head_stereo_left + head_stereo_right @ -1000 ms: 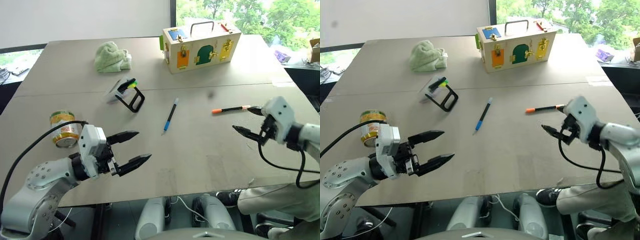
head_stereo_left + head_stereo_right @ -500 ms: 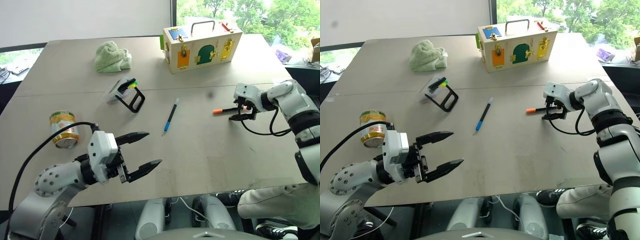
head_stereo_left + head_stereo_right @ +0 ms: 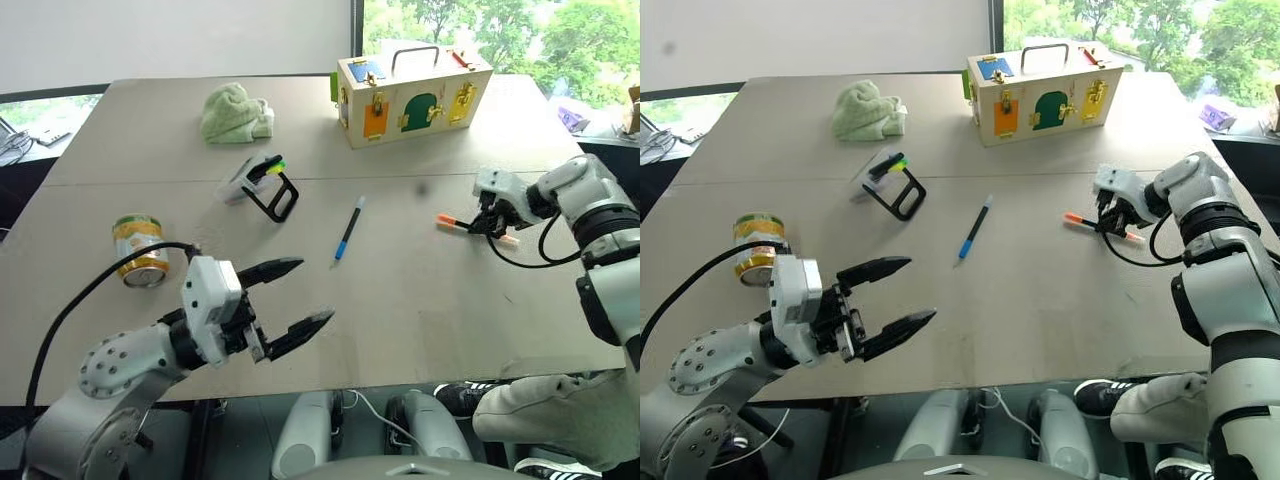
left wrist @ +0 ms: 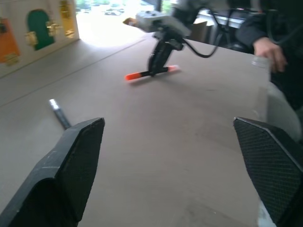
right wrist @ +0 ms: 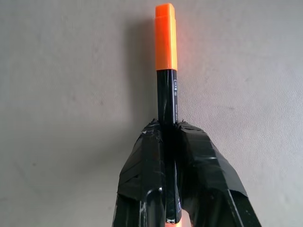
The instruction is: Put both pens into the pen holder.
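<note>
The tin can [image 3: 140, 252] lies on its side just beyond the left hand [image 3: 292, 297], off to its outer side. That hand hovers above the near part of the desk [image 3: 420, 310] with its fingers spread wide and nothing between them. Ahead of it and well apart, the pen holder [image 3: 262, 184] lies tipped on its side, green and yellow markers poking from its mouth. Farther out from that hand, toward the right hand, the blue pen [image 3: 347, 229] lies flat on the desk, touched by neither hand. The right hand [image 3: 489, 222] is pressed together on the orange pen [image 3: 447, 222], pinching its black middle, with the orange cap jutting out past the fingertips.

The likely step is lifting this pen and carrying it to the middle of the desk for the left hand to take. The grip sits on a slim round barrel, so the pen could roll or swivel between the fingers during the lift. The holder's tipped mouth, already crowded by markers, leaves little room; a skewed pen may catch the rim or push the light holder away.
</note>
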{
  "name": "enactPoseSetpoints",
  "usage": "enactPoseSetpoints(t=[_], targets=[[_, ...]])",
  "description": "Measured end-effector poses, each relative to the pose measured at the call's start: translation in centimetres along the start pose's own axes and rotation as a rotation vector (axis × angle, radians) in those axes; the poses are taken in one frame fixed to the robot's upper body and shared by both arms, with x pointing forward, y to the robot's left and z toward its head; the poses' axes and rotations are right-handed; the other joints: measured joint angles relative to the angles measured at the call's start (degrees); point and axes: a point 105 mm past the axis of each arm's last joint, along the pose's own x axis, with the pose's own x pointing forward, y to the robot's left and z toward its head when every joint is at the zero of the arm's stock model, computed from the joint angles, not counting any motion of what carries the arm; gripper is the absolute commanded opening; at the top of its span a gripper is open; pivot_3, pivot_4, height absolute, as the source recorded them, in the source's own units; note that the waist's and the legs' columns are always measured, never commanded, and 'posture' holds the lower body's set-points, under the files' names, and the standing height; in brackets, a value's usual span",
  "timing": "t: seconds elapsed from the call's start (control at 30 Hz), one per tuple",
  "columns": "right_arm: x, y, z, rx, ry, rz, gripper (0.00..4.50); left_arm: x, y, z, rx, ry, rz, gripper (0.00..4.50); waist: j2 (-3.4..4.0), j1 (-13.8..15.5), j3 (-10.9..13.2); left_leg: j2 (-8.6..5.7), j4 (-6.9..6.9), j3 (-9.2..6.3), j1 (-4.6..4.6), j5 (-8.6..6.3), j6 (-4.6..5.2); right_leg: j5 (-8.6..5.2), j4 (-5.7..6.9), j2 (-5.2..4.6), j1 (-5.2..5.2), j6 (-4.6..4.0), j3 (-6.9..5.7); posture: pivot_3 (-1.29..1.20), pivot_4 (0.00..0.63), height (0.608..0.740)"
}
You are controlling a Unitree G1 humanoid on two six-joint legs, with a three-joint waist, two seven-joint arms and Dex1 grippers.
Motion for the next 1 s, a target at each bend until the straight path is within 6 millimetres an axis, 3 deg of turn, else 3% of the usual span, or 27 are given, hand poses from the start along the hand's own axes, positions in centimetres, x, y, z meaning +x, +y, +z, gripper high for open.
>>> enactPoseSetpoints(t=[0.07,0.23,0.33,0.37,0.47,0.57,0.6,0.77,1.0], targets=[[-0.9,1.8,1.1,0.075,-0.149,0.032,0.02,1.3,1.1,0.3,-0.125,-0.031,0.045,4.50,0.02,0.19,0.01,0.02,0.00,-0.20,-0.09,0.10,0.19,-0.01,0.06,-0.01,0.00,0.00,-0.11,0.00,0.150,0.740],[0.3,11.9,5.9,0.131,-0.408,0.170,0.02,5.0,1.9,1.2,-0.377,-0.057,0.015,4.50,0.09,-0.78,0.04,0.02,-0.18,-0.27,-0.03,0.03,0.05,-0.08,0.10,0.09,-0.09,-0.05,-0.10,0.00,0.150,0.740],[0.6,15.7,8.2,0.085,-0.458,0.168,0.02,6.4,1.9,1.6,-0.453,-0.055,-0.026,4.50,0.11,-0.65,0.05,-0.02,-0.11,-0.24,-0.04,0.03,0.04,-0.13,0.09,0.11,-0.08,0.06,-0.10,0.00,0.150,0.740],[0.5,16.3,8.7,0.073,-0.468,0.135,0.02,6.8,2.0,1.4,-0.482,-0.043,-0.034,4.50,0.10,-0.41,0.05,-0.09,-0.07,-0.25,-0.03,0.03,0.04,-0.15,0.08,0.09,-0.04,0.10,-0.09,0.00,0.150,0.740],[0.8,17.0,9.4,0.073,-0.492,0.109,0.00,7.3,2.0,1.2,-0.508,-0.019,-0.064,3.74,0.09,-0.21,0.06,-0.13,-0.01,-0.28,-0.04,0.02,0.02,-0.18,0.08,0.09,-0.02,0.14,-0.10,0.00,0.150,0.740],[1.0,18.1,9.9,0.043,-0.504,0.112,0.00,7.9,1.2,1.0,-0.519,0.014,-0.132,2.56,0.08,-0.25,0.06,-0.17,0.02,-0.30,-0.03,0.01,0.01,-0.18,0.08,0.07,0.02,0.15,-0.08,0.00,0.150,0.740],[1.0,18.2,10.0,0.040,-0.507,0.106,0.00,7.9,1.2,0.8,-0.526,0.020,-0.141,2.41,0.08,-0.30,0.06,-0.18,0.02,-0.30,-0.03,0.02,0.02,-0.17,0.08,0.07,0.02,0.15,-0.08,0.00,0.150,0.740],[1.0,18.5,10.0,0.037,-0.513,0.104,0.00,7.8,1.4,0.7,-0.533,0.023,-0.140,0.14,0.08,-0.31,0.06,-0.16,-0.02,-0.34,-0.02,0.04,0.04,-0.14,0.10,0.10,0.01,0.06,-0.09,0.00,0.150,0.740],[0.8,18.7,9.9,-0.005,-0.533,0.096,0.00,7.7,1.3,0.8,-0.534,0.009,-0.135,0.05,0.07,-0.29,0.07,-0.17,-0.02,-0.35,-0.03,0.03,0.04,-0.16,0.07,0.08,0.01,0.10,-0.09,0.00,0.150,0.740]])
